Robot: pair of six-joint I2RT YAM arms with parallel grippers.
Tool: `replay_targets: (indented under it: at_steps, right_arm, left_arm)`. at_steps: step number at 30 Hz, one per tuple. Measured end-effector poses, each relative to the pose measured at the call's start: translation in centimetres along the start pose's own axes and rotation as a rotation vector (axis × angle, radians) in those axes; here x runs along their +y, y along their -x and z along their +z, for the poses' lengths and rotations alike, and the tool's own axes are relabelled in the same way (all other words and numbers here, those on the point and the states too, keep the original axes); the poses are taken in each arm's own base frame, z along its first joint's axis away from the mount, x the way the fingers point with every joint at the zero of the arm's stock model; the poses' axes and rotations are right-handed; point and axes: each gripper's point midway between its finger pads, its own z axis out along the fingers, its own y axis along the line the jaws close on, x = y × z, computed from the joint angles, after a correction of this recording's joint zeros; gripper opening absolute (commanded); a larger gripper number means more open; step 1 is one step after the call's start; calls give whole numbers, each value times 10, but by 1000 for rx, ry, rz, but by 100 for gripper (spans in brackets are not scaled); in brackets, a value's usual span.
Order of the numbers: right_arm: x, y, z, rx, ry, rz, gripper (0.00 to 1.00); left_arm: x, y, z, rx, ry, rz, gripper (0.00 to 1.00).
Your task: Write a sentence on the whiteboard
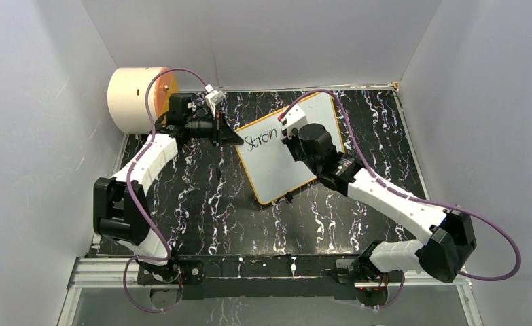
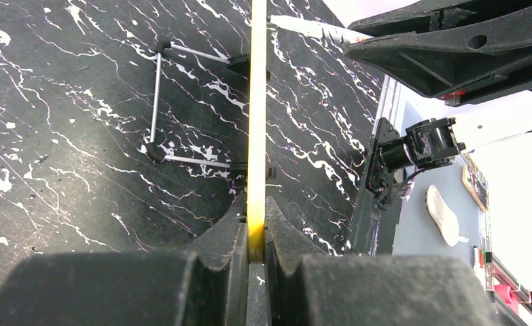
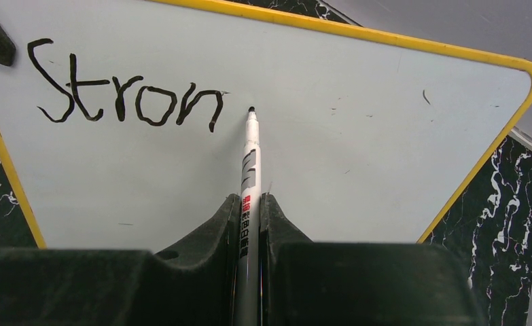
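Steadying fell to the left pincer, clamped on the edge of the whiteboard. The right pincer squeezed the marker, tip poised beside "Stron" for another letter.

Ahead of your right end effector, the whiteboard looks smooth and faintly glossy, its yellow frame plastic-like. Between its matt, grainy black fingers, the marker has a smooth white plastic barrel. The worktop beyond looks marbled and slightly shiny.
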Motion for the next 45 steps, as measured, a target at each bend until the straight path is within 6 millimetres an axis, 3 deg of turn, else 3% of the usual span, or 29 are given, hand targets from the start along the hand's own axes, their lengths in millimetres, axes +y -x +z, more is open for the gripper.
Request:
replay_targets:
  at_steps: [28, 45]
  right_arm:
    - [8, 7, 2, -26, 46, 1, 0]
    - [13, -9, -3, 37, 77, -3, 0]
  left_arm:
    - [0, 0, 0, 1, 0, -5, 0]
    - [0, 0, 0, 1, -1, -4, 0]
